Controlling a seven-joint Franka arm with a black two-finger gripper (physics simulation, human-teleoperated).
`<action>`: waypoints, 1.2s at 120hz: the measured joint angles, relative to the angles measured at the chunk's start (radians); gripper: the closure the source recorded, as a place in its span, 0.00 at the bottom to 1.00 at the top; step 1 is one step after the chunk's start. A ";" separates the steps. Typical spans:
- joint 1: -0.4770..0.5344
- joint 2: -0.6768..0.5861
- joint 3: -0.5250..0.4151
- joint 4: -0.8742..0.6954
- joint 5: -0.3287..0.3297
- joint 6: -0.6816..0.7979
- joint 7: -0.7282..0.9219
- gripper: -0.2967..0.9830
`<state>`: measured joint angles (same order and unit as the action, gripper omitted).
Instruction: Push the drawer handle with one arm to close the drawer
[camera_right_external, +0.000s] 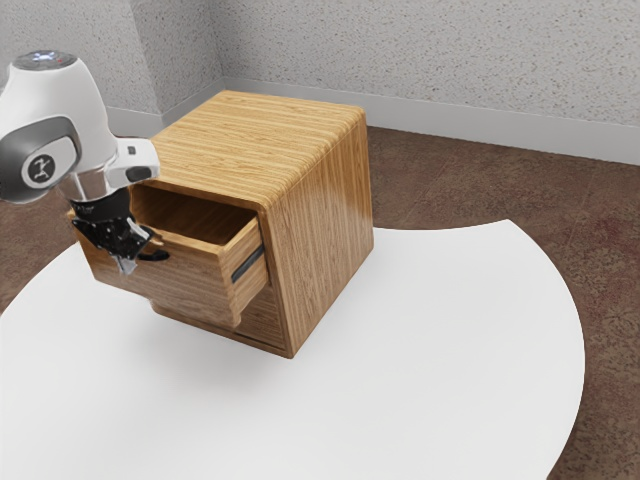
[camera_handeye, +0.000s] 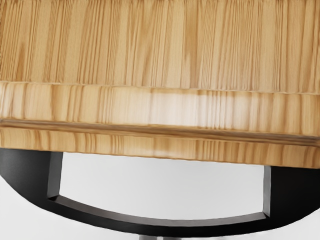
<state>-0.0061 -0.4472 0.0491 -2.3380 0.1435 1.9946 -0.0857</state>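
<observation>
Wht rounded arm (camera_right_external: 82, 115), dk gry joint cap (camera_right_external: 18, 150) w/ blk logo (camera_right_external: 41, 168), blk tool (camera_right_external: 127, 260)

Bright, soft light, apparently from above

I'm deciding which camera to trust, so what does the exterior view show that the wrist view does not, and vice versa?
Exterior view: the arm, the cabinet's side, the open drawer's dark rail, the wall and the brown floor.
Wrist view: the gap between the middle of the handle's bar and the wood.
Both: black handle, drawer wood, white table.
</observation>
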 joint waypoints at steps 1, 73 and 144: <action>0.000 0.003 0.000 0.003 0.000 0.001 0.001 0.85; -0.005 0.243 -0.002 0.227 -0.027 0.018 0.053 0.85; -0.004 0.085 -0.069 0.363 -0.061 -0.136 0.098 0.84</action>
<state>-0.0105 -0.3621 -0.0197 -1.9748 0.0824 1.8584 0.0125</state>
